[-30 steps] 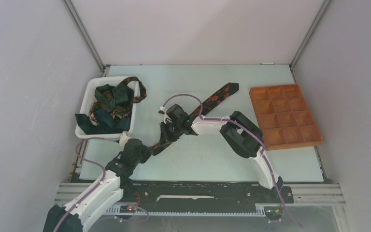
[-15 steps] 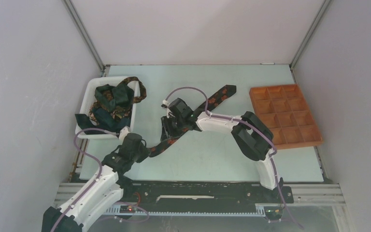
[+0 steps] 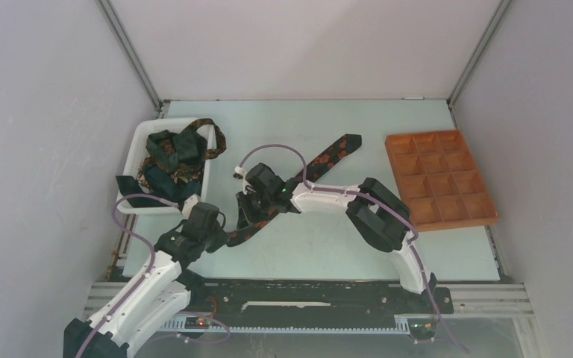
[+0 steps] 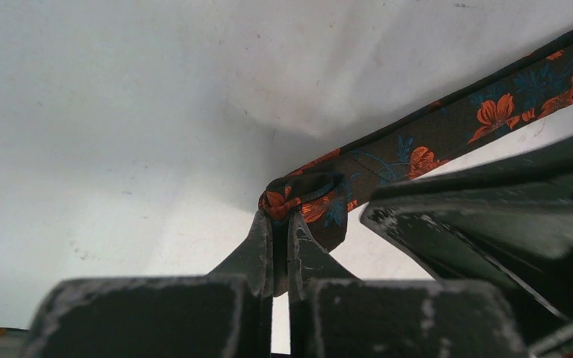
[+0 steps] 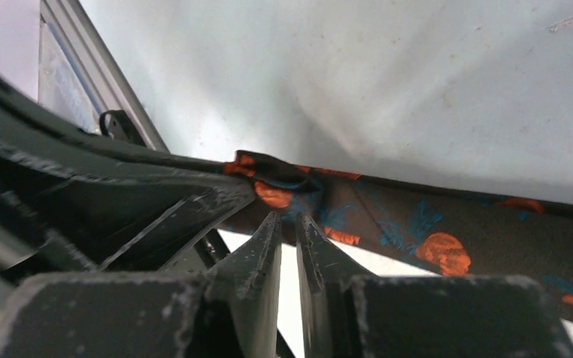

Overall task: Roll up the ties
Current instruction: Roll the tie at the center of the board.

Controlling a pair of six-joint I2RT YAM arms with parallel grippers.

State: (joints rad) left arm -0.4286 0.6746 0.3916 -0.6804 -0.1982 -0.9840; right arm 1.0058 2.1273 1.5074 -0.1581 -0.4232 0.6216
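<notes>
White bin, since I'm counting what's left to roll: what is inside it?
A tangled heap of dark patterned ties fills the white bin, some draped over its rim. The floor beneath is covered.

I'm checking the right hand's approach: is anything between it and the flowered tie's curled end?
Nothing visible. The right hand sits right at the tie; the left hand pinches its curled end alongside, not in the way.
</notes>
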